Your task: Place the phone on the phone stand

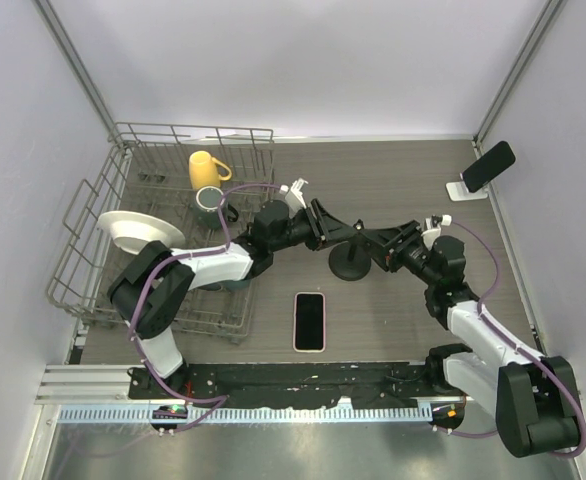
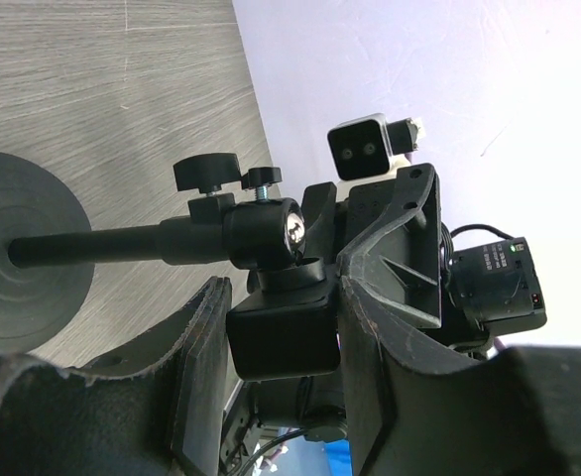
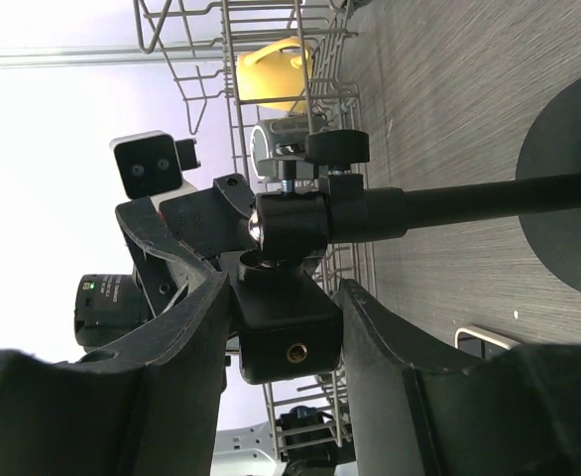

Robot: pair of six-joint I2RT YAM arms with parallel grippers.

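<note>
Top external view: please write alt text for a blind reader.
The left fingers and right fingers meet mid-table at the head of a black round-based stand. A phone lies flat nearer the arm bases; another phone leans on a white phone stand at far right.

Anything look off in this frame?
No. The left end effector and right end effector both pinch the clamp head of the black pole stand mid-table, while the pink-cased phone lies flat, untouched. The white phone stand far right already holds a dark phone.
</note>
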